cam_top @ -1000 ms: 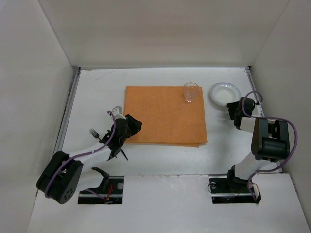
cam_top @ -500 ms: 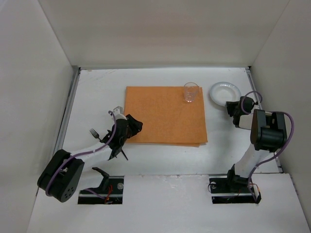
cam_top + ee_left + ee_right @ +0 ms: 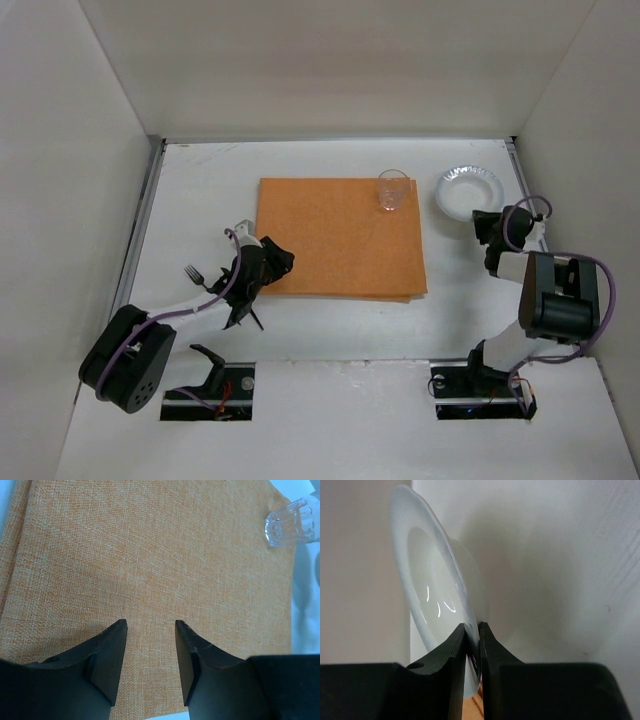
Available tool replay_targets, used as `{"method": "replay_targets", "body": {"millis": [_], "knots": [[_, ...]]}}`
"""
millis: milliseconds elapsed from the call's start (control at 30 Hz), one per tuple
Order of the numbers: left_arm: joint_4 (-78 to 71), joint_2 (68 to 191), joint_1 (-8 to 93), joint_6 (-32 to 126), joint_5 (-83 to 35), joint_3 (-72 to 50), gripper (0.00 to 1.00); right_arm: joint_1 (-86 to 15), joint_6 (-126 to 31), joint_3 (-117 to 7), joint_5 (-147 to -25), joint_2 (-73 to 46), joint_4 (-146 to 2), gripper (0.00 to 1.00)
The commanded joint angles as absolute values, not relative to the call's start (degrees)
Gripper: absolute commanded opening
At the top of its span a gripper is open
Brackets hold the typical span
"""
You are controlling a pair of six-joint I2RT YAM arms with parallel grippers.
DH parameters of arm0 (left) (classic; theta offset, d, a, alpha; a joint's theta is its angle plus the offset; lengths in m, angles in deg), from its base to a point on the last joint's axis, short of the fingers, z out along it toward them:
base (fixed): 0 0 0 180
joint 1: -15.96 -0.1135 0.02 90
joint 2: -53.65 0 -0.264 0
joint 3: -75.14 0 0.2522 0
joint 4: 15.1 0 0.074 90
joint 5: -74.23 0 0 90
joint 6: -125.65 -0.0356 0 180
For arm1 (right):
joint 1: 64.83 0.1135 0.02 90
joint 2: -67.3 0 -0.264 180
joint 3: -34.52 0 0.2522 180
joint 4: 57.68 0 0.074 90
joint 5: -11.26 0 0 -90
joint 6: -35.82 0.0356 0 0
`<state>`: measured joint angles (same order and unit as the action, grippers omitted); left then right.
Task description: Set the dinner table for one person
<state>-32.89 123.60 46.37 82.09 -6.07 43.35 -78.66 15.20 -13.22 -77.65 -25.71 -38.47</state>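
The white tabletop [image 3: 200, 190] spreads across the whole floor between the white walls, with a grey rail down each side edge. On its left part, at about 8 o'clock from the orange mat [image 3: 340, 235], a fork [image 3: 193, 273] lies on the bare surface, just beside the left arm. The left fingers [image 3: 275, 260] sit over the mat's near-left corner. The wrist view shows them parted by a moderate gap with nothing between them, only orange weave [image 3: 150, 555] beneath. A clear glass [image 3: 392, 190] stands upright on the mat near its 1 o'clock corner and shows in the left wrist view at the upper right [image 3: 287, 522]. At 3 o'clock from the glass, off the mat and near the far-right corner of the tabletop, is a white plate [image 3: 468, 190]. The right fingers [image 3: 487, 225] are at its 5 o'clock edge. Seen from the wrist, they are pressed nearly together [image 3: 472, 627] and pinch the plate's rim [image 3: 432, 595]. Whether the plate is off the tabletop I cannot tell.
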Motion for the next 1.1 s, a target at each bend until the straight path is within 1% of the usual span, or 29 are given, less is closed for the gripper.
{"method": "replay_targets", "body": {"millis": [0,167,300,400,533,633,733,933,1067], "knots": [[-35.45,123.35,46.76,82.06,-5.40,42.65,0.41,-78.59,14.64,-12.83,-77.07,-16.83,-29.69,0.07],[-35.27,123.26,46.33,81.62,-4.78,42.74,0.41,-76.40,13.32,-9.05,-77.15,-6.20,-30.48,0.07],[-35.01,121.33,46.85,81.36,-3.82,43.09,0.42,-72.01,11.30,-5.36,-78.03,3.64,-33.63,0.07],[-34.66,121.24,46.94,80.92,-3.72,42.92,0.42,-64.90,8.50,-4.47,-77.51,10.16,-38.38,0.07],[-34.30,120.71,46.76,80.83,-2.85,43.01,0.43,-50.06,4.97,-5.69,-74.79,14.30,-43.66,0.07],[-33.08,120.10,45.80,80.74,-2.50,43.01,0.44,-40.65,4.35,-7.71,-72.50,12.03,-44.37,0.08],[-32.28,119.30,45.44,79.87,-1.54,42.83,0.45,-35.10,4.97,-10.52,-71.35,5.63,-42.97,0.08],[-30.61,116.67,43.87,78.90,0.57,43.53,0.47,-33.24,6.81,-17.46,-73.46,-11.34,-37.79,0.07],[-30.00,115.26,42.72,78.37,2.43,44.32,0.48,-33.15,8.92,-22.12,-76.18,-20.39,-38.13,0.07]]}}
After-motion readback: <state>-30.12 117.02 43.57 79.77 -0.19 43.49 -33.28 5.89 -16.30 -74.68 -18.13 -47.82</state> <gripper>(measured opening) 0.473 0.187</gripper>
